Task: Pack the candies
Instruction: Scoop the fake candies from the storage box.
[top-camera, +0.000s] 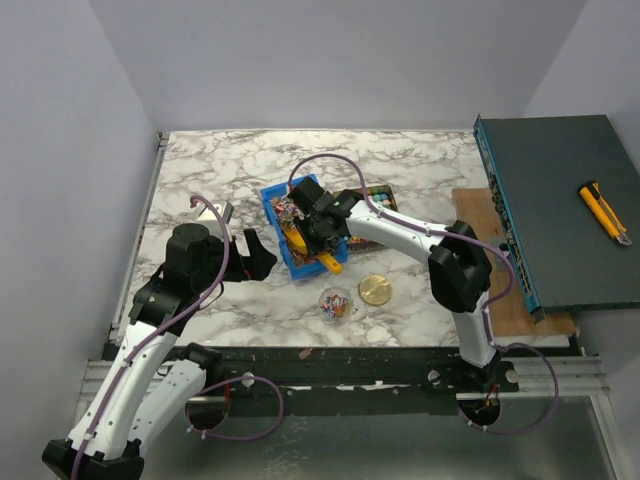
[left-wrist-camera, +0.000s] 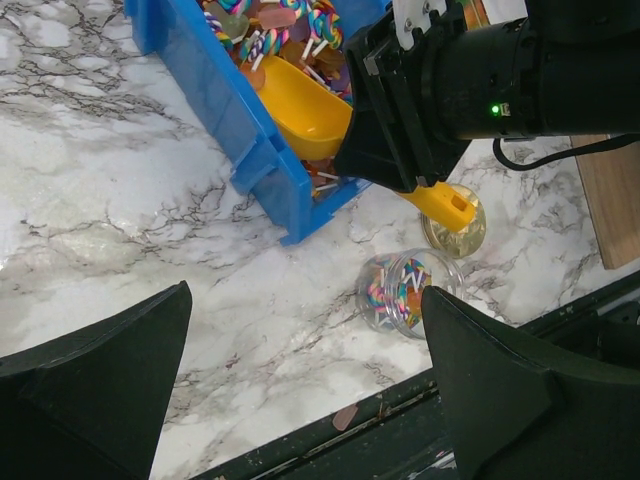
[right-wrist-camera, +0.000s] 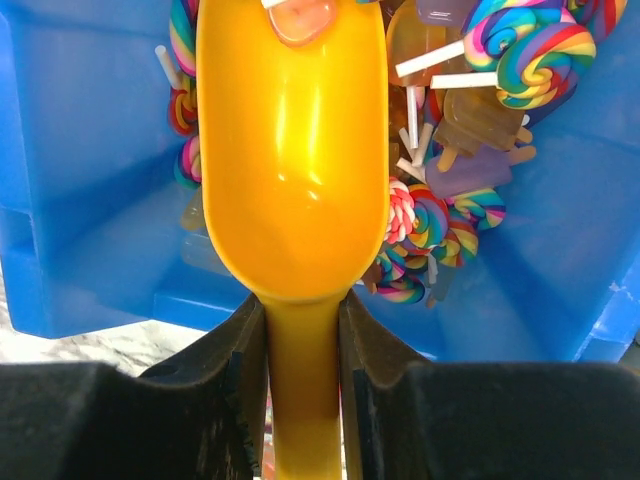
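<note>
Top external view, from the left: left fingers hang spread wide and empty above the table. Candies lie heaped in the blue bin. The right fingers pinch the yellow scoop by its handle. Best drive it under the heap, lift level, then tip gently over the jar.

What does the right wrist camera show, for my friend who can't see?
The right end effector grips the handle of a yellow scoop reaching into a blue bin of candies, mostly swirly rainbow lollipops.
</note>
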